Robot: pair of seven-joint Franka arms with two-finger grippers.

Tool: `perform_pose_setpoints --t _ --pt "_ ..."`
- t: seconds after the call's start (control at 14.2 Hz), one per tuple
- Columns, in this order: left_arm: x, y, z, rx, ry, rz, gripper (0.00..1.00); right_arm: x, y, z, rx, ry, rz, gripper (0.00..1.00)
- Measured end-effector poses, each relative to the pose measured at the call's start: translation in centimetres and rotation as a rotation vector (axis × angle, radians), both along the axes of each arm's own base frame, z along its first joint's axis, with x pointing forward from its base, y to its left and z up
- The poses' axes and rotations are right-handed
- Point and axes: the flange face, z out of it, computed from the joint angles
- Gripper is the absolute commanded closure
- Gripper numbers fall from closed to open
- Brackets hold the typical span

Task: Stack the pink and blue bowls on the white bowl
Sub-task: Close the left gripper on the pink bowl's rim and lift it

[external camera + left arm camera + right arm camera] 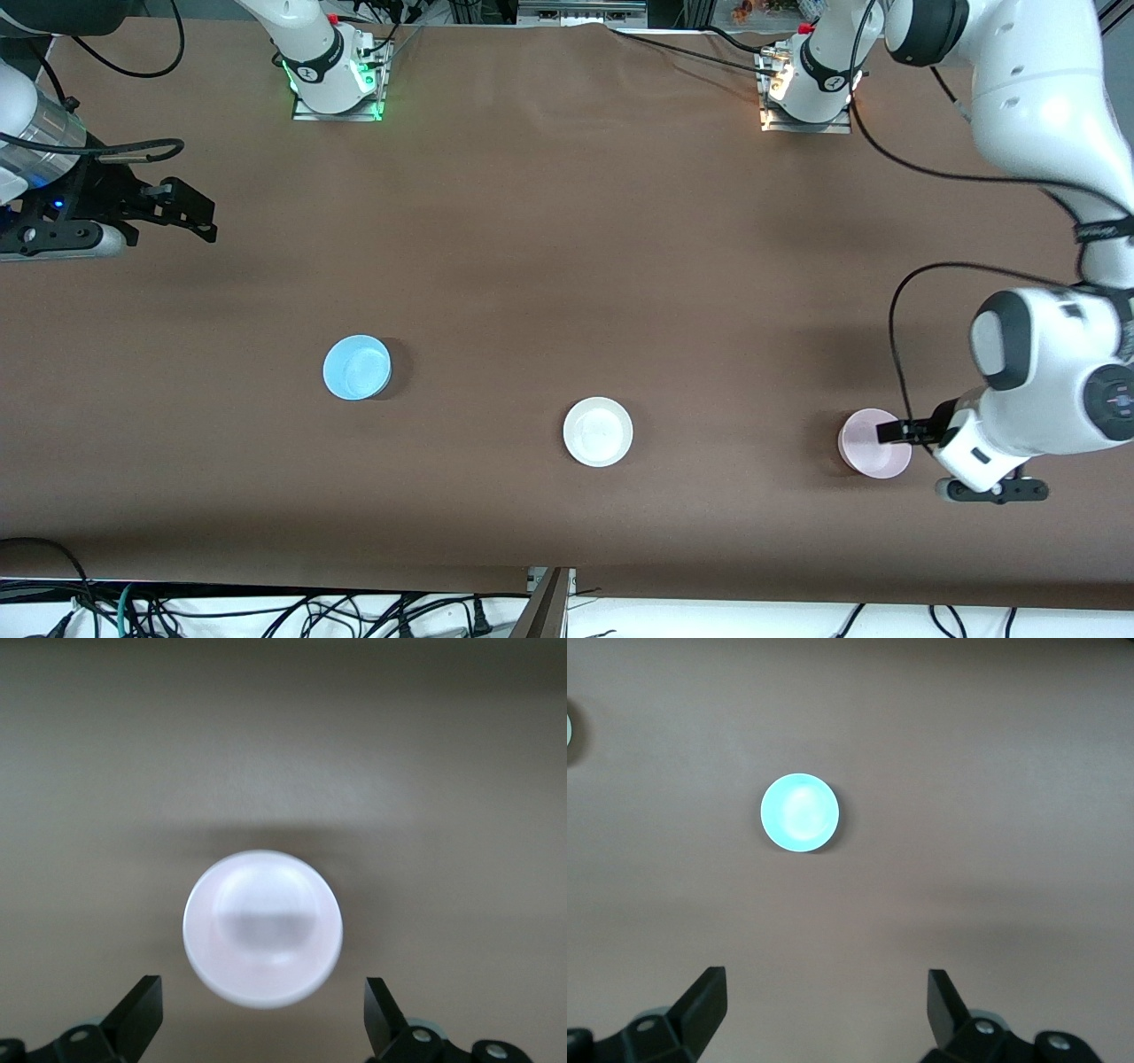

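Brown table (549,221) holds blue bowl (356,367), white bowl (598,431), pink bowl (873,455) well apart in a row; left gripper (264,1010) spread over pink, right gripper (824,1005) spread, waiting at its end; glossy, probably light, slippery, so pinch the rim.

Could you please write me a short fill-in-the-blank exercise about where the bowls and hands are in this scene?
1. The left hand hangs open over the ____ bowl.
2. The white bowl sits between the blue bowl and the ____ one.
3. The right hand waits open, holding ____.
4. The bowl farthest from the front camera is ____.

Missing words: pink; pink; nothing; blue
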Motion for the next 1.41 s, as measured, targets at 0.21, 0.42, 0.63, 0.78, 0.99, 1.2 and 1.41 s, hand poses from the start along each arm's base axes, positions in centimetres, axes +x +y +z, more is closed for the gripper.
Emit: perform_pose_setpoints --t 0.21,0.42,0.63,0.78,0.99,1.2,1.41 --pt "-0.3 3.1 -5.0 0.007 -0.017 0.041 0.0 0.3 0.5 -0.4 0.001 0.005 0.008 0.0" --pt "-0.6 4.8 -7.3 0.009 -0.015 0.056 0.0 0.2 1.6 -0.1 0.002 -0.003 0.026 0.0" --pt "-0.8 5.6 -9.3 0.01 -0.007 0.066 0.0 0.1 2.6 0.0 0.003 -0.006 0.042 0.0" --pt "-0.8 5.8 -10.3 0.007 -0.016 0.071 0.0 0.1 2.6 0.1 0.003 -0.007 0.042 0.0" --pt "-1.2 5.9 -11.9 0.008 -0.019 0.072 0.11 0.1 2.6 0.0 0.003 -0.006 0.041 0.0" --pt "-1.2 5.9 -12.1 0.008 -0.019 0.072 0.55 0.1 2.5 0.0 0.002 -0.006 0.04 0.0" --pt "-1.2 5.8 -12.1 0.007 -0.019 0.07 0.89 0.1 2.4 0.0 0.002 -0.005 0.038 0.0"
